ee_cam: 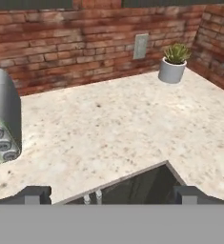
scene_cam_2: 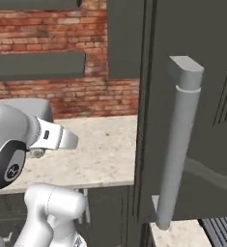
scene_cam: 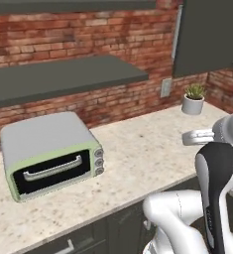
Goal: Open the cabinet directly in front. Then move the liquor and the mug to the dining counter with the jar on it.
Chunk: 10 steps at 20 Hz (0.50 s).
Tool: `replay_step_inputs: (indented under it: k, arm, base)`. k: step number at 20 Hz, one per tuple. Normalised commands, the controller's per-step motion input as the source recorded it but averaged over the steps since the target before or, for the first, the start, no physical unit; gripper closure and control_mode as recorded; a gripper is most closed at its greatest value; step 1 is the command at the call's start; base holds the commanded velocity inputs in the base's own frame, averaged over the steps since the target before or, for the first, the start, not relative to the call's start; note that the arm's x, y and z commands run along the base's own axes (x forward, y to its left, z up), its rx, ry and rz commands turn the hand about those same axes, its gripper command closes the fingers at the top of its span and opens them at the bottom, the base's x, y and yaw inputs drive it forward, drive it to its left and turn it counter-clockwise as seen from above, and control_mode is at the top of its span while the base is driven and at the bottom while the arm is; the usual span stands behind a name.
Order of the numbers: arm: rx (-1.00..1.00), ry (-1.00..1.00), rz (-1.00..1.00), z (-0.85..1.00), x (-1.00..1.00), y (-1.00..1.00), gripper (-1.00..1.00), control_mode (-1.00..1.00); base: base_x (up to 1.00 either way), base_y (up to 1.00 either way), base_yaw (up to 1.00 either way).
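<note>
Dark grey cabinet door swung open, up beside the empty, spread claw over the beige worktop.

White arm bent up high above the worktop, gripper pointing down and forward over the worktop's front edge, two dark fingertips spread wide apart, holding nothing

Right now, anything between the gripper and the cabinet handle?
Nothing visible. The gripper, open, faces the worktop; the cabinet handle stands upright beside it. Plant and toaster oven sit off to the sides.
</note>
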Motion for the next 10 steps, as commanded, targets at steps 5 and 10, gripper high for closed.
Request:
replay_step_inputs:
  k: [5,10]
  arm:
    - [0.0,0.0,0.0,0.0,0.0,0.0,-1.0,1.0]
    - [0.0,0.0,0.0,0.0,0.0,0.0,-1.0,1.0]
  base:
    - [0.6,-0.53,-0.33]
    - [0.27,-0.02,-0.68]
